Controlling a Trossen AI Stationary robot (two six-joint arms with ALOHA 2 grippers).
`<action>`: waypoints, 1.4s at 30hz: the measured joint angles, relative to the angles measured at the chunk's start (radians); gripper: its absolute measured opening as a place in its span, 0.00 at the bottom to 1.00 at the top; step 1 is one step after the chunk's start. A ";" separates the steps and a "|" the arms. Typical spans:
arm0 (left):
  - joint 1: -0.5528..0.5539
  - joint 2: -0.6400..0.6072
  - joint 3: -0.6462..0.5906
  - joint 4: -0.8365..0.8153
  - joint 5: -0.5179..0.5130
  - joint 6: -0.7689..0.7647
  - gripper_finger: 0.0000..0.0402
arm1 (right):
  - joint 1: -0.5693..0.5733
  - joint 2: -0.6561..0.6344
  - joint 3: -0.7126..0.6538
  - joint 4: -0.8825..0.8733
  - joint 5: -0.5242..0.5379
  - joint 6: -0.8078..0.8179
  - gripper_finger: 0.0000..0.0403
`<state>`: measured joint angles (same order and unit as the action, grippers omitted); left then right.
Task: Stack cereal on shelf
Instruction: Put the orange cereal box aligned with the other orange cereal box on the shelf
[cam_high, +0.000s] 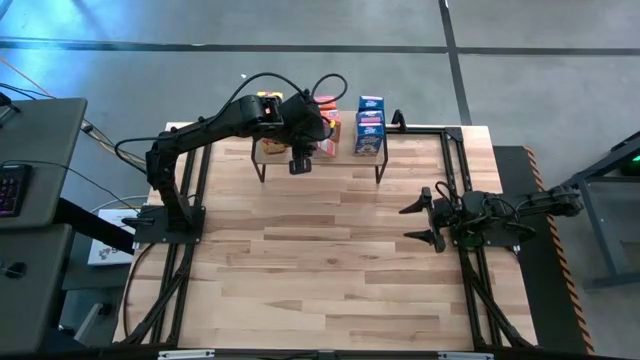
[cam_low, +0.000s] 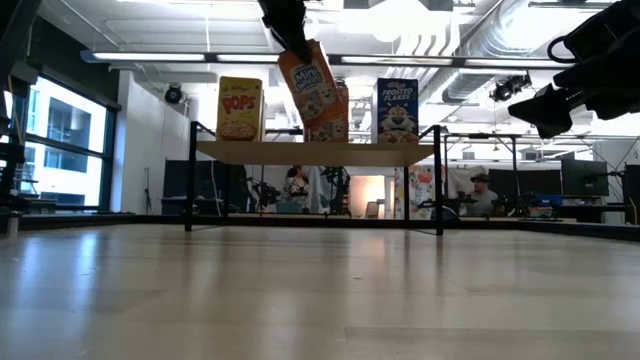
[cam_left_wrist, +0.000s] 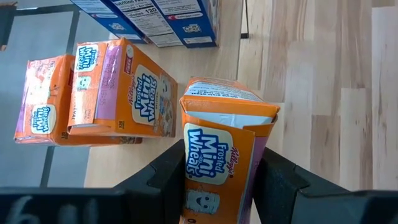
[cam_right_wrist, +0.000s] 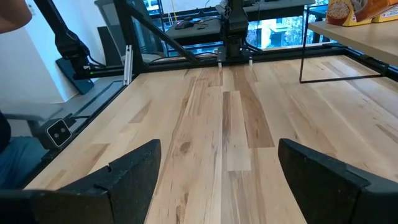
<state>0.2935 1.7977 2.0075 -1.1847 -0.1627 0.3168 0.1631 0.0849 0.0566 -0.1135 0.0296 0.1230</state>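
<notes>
My left gripper (cam_left_wrist: 221, 158) is shut on an orange cereal box (cam_low: 310, 85), which hangs tilted just above the shelf (cam_low: 320, 152). The shelf is a light plank on thin black legs at the table's far middle. On it stand two yellow boxes (cam_low: 240, 108), two orange boxes (cam_left_wrist: 124, 90) (cam_left_wrist: 43, 102) and blue boxes (cam_high: 370, 125). My right gripper (cam_high: 432, 215) waits open near the table's right edge, with nothing between its fingers. My left gripper pinches the orange box by its two narrow sides (cam_left_wrist: 186, 168), near one end, between its two fingers (cam_left_wrist: 277, 180). The fingers come slanting down from above, over the shelf. The box hangs below them, tilted, its printed front toward the wrist camera, clear of the shelf top.
Bare shelf plank (cam_left_wrist: 186, 68) shows between the held box and the standing orange boxes. Black frame rails (cam_high: 455, 160) run along the table's sides. The wide wooden tabletop (cam_high: 330, 270) in front of the shelf is bare. People sit in the room beyond the table (cam_low: 480, 190).
</notes>
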 joint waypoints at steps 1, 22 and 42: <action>0.000 0.000 0.000 0.000 0.000 0.000 0.35 | 0.000 0.000 0.000 0.000 0.000 0.000 0.79; 0.028 0.056 0.000 0.014 -0.029 0.049 0.35 | 0.000 0.000 0.000 0.000 0.000 0.000 0.79; 0.029 0.062 0.000 0.023 -0.031 0.051 0.35 | 0.000 0.000 0.000 0.000 0.000 0.000 0.79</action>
<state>0.3225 1.8599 2.0079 -1.1618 -0.1936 0.3679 0.1631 0.0849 0.0566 -0.1139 0.0299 0.1227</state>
